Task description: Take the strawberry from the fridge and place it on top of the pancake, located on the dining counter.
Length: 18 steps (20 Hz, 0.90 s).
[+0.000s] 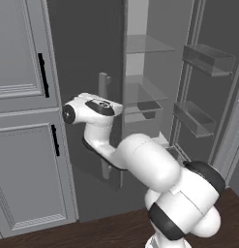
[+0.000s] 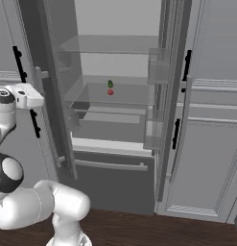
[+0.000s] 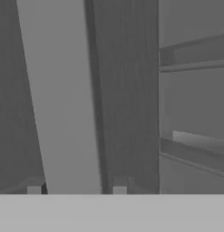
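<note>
Both fridge (image 2: 115, 96) doors are opened, the strawberry (image 2: 110, 92) is left unpicked on its shelf, and the claw (image 3: 77, 190) is closed around the door handle (image 3: 63, 104).

**Fridge open, strawberry sitting inside**

The fridge (image 2: 115, 158) is dark grey with both upper doors swung open, light grey inside, glass shelves. The strawberry (image 2: 110, 92), tiny and red, rests on a middle glass shelf, toward the back.

Matt grey fridge (image 2: 115, 187), clear glass shelves (image 2: 115, 93)
</note>
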{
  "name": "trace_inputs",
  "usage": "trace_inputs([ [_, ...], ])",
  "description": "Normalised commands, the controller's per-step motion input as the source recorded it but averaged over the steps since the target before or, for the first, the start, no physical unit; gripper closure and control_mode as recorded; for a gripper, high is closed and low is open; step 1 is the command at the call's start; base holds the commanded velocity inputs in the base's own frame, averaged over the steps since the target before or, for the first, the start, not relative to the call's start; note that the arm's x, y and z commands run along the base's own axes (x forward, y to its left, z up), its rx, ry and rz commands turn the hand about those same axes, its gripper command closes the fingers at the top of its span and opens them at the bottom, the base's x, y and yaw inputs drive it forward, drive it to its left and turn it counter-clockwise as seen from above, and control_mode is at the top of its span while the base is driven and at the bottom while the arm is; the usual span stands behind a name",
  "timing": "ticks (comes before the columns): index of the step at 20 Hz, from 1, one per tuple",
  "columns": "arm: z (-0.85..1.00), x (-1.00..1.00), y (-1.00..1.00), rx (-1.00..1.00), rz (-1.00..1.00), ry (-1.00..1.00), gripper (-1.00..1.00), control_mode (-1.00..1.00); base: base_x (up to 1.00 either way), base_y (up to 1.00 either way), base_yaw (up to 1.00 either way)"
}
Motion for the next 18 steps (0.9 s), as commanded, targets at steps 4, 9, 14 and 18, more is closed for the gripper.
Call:
trace_inputs([
  [4,-0.04,-0.75,0.87,0.00,-0.14,0.00,1.00,-1.00,0.00,0.00,0.00],
  [9,-0.09,-0.25,0.84,-0.04,-0.08,-0.01,1.00,-1.00,0.00,0.00,0.00],
  [14,-0.06,-0.01,0.50,0.00,-0.02,0.00,-1.00,-1.00,0.00,0.00,0.00],
  [18,-0.10,0.00,0.33,0.00,-0.03,0.00,-1.00,-1.00,0.00,0.00,0.00],
])
